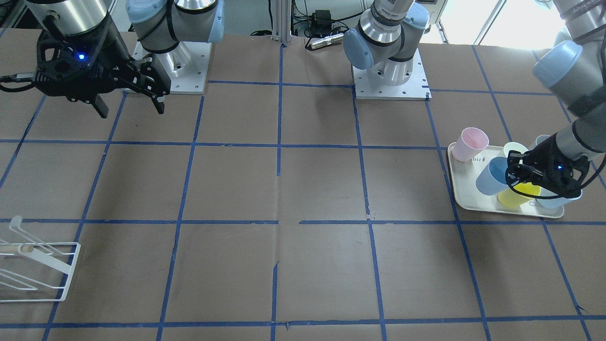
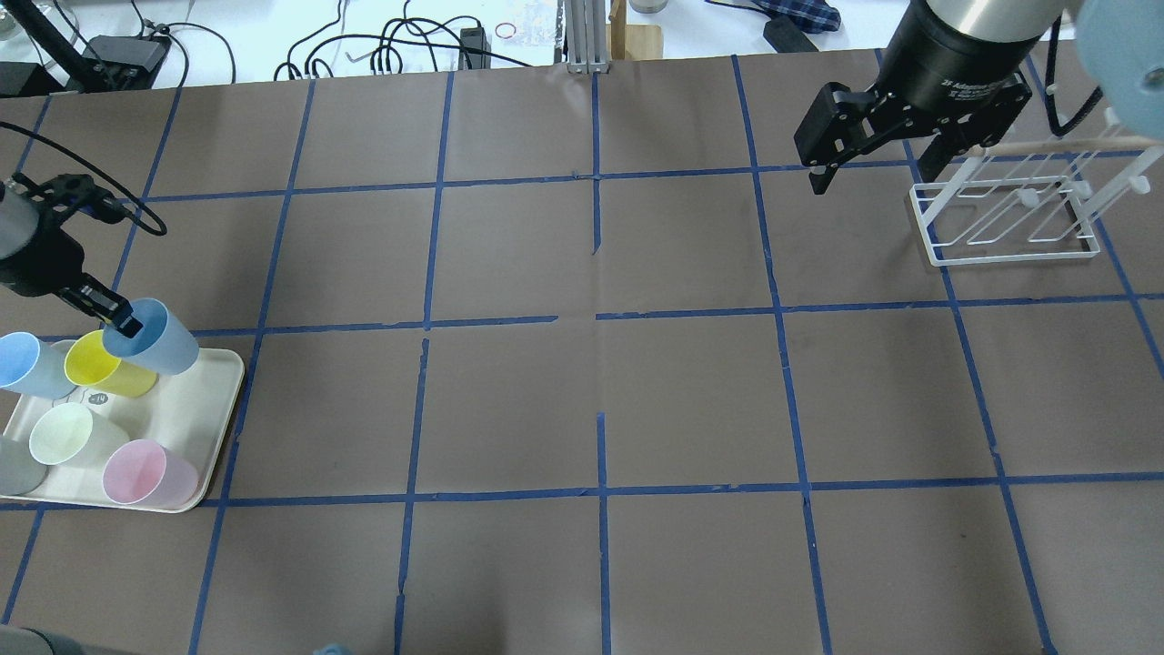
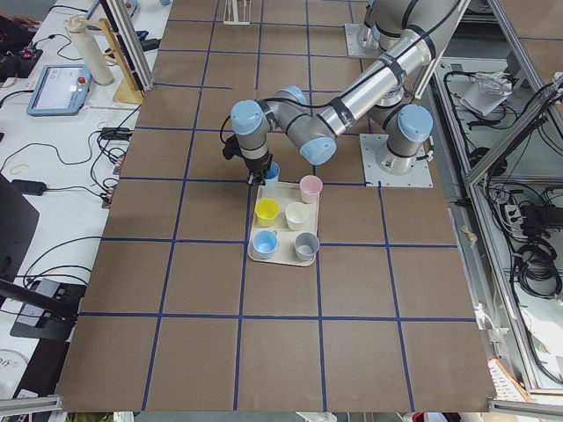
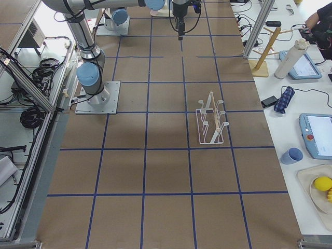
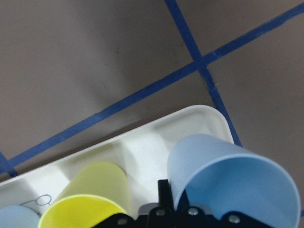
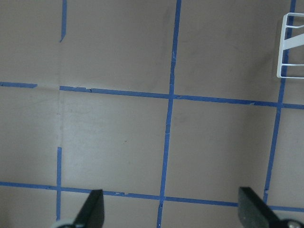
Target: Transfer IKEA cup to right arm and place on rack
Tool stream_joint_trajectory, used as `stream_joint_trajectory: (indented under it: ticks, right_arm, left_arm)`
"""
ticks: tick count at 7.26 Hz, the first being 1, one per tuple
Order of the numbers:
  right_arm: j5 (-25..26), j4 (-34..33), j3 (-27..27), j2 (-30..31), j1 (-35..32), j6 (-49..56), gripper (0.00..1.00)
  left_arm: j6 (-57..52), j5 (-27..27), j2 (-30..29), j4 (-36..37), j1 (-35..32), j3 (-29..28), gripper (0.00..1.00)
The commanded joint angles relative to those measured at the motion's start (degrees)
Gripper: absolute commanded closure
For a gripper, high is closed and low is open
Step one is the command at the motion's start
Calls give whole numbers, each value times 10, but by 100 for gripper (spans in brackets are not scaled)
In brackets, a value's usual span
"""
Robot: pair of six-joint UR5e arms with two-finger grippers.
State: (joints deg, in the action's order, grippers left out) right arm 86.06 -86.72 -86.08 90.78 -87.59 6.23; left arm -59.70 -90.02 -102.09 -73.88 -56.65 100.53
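The IKEA cup (image 2: 156, 340), light blue with a brighter blue inside, is tilted over the far corner of the cream tray (image 2: 225, 400). It also shows in the front view (image 1: 491, 176) and the left wrist view (image 5: 223, 180). My left gripper (image 2: 123, 320) is shut on its rim, one finger inside and one outside. My right gripper (image 2: 875, 177) hangs open and empty high above the table, well away from the white wire rack (image 2: 1009, 218). In the right wrist view the open fingers (image 6: 92, 209) frame bare table, with the rack's corner (image 6: 290, 47) at the edge.
The tray also holds a yellow cup (image 2: 102, 364), a pale blue cup (image 2: 27, 364), a pale green cup (image 2: 62, 437), a pink cup (image 2: 145, 473) and a grey cup (image 2: 14, 466). Brown paper with blue tape lines covers the table between tray and rack.
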Motion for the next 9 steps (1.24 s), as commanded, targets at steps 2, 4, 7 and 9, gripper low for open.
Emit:
stream_joint_trajectory:
  ticks: [2, 4, 7, 9]
  right_arm:
    - [-84, 66, 21, 3, 61, 5, 0]
    - [-135, 115, 20, 13, 98, 4, 0]
    - [-248, 172, 13, 12, 139, 9, 0]
    - [-315, 224, 10, 10, 160, 25, 0]
  left_arm:
    - [94, 169, 40, -158, -20, -25, 100]
    - [200, 303, 69, -243, -110, -24, 100]
    - [234, 562, 78, -320, -199, 56, 100]
    - [231, 788, 80, -338, -218, 142, 100]
